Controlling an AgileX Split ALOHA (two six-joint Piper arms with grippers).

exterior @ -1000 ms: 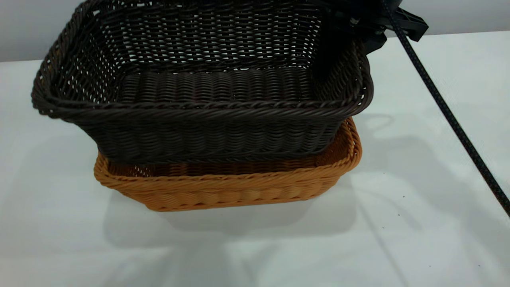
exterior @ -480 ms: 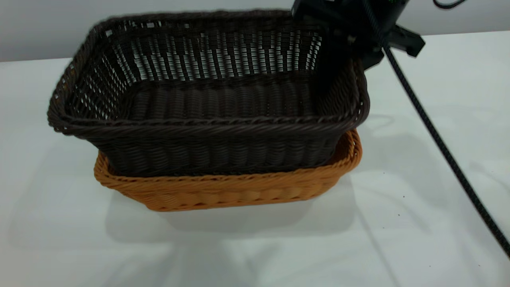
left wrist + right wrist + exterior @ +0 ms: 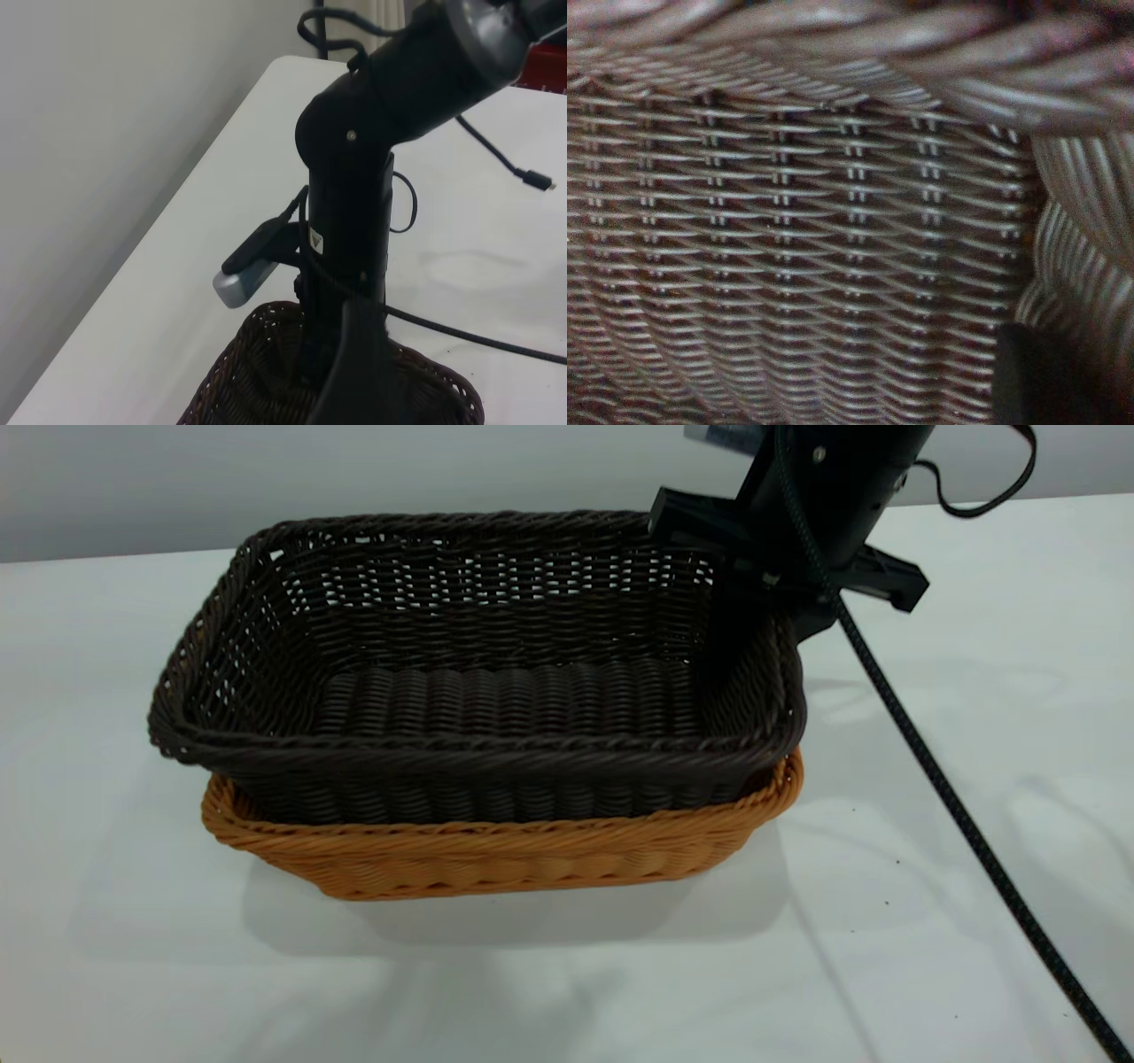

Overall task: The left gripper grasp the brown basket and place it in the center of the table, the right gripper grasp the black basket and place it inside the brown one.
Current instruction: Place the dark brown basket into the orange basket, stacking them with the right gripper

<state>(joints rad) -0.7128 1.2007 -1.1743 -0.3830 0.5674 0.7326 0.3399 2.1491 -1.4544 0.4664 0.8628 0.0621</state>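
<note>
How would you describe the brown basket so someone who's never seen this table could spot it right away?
On the white table two wicker baskets sit nested near the middle. The brown basket is the lower, outer one, resting on the tabletop. It is orange-tan, unlike the black basket inside it, whose right end the right gripper meets.

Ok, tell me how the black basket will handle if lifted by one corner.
The black basket probably stays stiff: its weave holds shape. It looks light, with an open lattice. Lifted where the right tool sits at one corner, it would likely tilt inside the brown basket.
</note>
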